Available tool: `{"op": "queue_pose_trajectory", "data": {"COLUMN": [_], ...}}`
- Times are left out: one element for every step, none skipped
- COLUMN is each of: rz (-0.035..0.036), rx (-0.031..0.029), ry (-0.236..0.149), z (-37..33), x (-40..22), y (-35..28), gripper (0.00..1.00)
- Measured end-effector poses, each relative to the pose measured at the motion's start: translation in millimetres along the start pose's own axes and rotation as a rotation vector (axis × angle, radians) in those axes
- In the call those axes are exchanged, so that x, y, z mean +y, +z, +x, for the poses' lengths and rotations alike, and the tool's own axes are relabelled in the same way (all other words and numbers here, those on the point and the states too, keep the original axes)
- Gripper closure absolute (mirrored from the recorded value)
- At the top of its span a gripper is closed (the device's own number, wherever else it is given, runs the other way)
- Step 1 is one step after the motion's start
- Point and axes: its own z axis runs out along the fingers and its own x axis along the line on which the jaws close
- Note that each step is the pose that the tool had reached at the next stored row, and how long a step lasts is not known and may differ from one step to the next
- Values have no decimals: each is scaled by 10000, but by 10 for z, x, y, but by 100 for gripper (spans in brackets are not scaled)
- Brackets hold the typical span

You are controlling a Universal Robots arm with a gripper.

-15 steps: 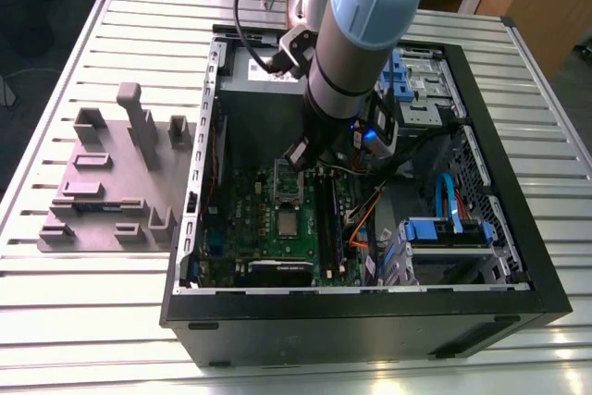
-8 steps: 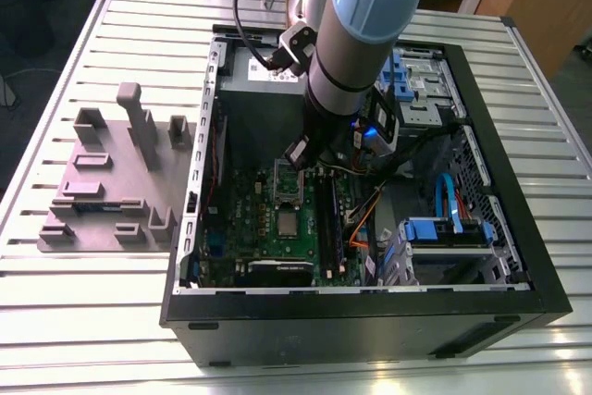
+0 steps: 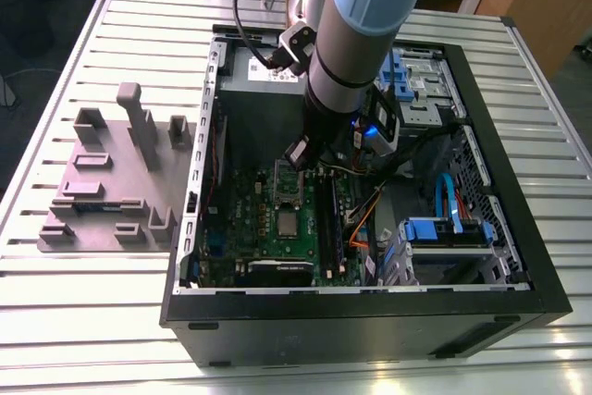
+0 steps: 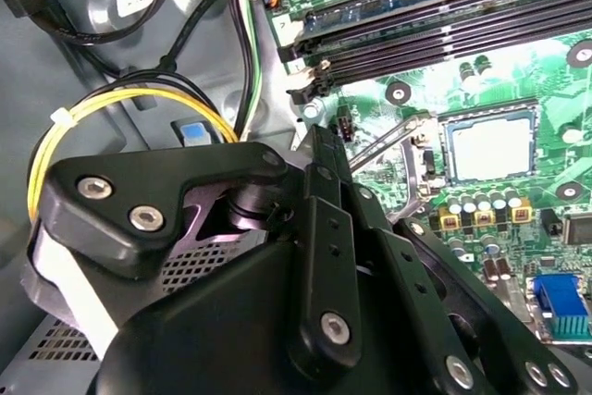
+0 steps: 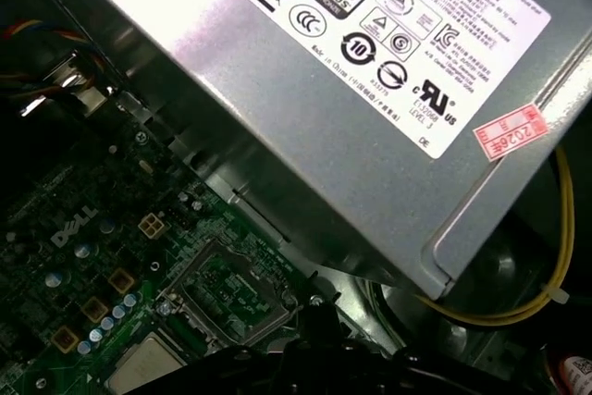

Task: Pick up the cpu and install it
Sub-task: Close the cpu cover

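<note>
The arm reaches down into the open computer case (image 3: 518,256), and its gripper (image 4: 319,168) hangs above the green motherboard (image 3: 250,219) — whether the jaws are open I cannot tell. The cpu (image 4: 492,149) lies flat in its socket on the board, probably seated, just beside the gripper.

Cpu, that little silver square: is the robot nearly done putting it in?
It looks nearly done. The cpu lies flat in its socket beside the open metal frame. The gripper hangs above the frame, not holding the cpu. Only closing the frame is left.
</note>
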Motion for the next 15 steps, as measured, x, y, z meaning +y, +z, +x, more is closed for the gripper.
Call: {"op": "queue_pose_trajectory", "data": {"rz": [12, 20, 23, 24, 24, 24, 25, 25, 25, 26, 25, 26, 26, 26, 28], "rx": [11, 18, 20, 20, 20, 20, 21, 21, 21, 22, 21, 21, 20, 19, 19], "ry": [1, 3, 3, 3, 2, 2, 2, 2, 2, 3, 2, 2, 2, 1, 1], "z": [0, 1, 2, 4, 5, 6, 8, 9, 10, 12, 14, 15, 16, 17, 19], "x": [2, 5, 9, 13, 16, 20, 23, 26, 30, 33, 36, 39, 42, 44, 46], "y": [-6, -13, -20, -29, -38, -46, -53, -60, -67, -74, -80, -85, -89, -92, -94], "gripper": [90, 90, 90, 90, 90, 90, 90, 90, 90, 90, 90, 90, 90, 90, 90]}}
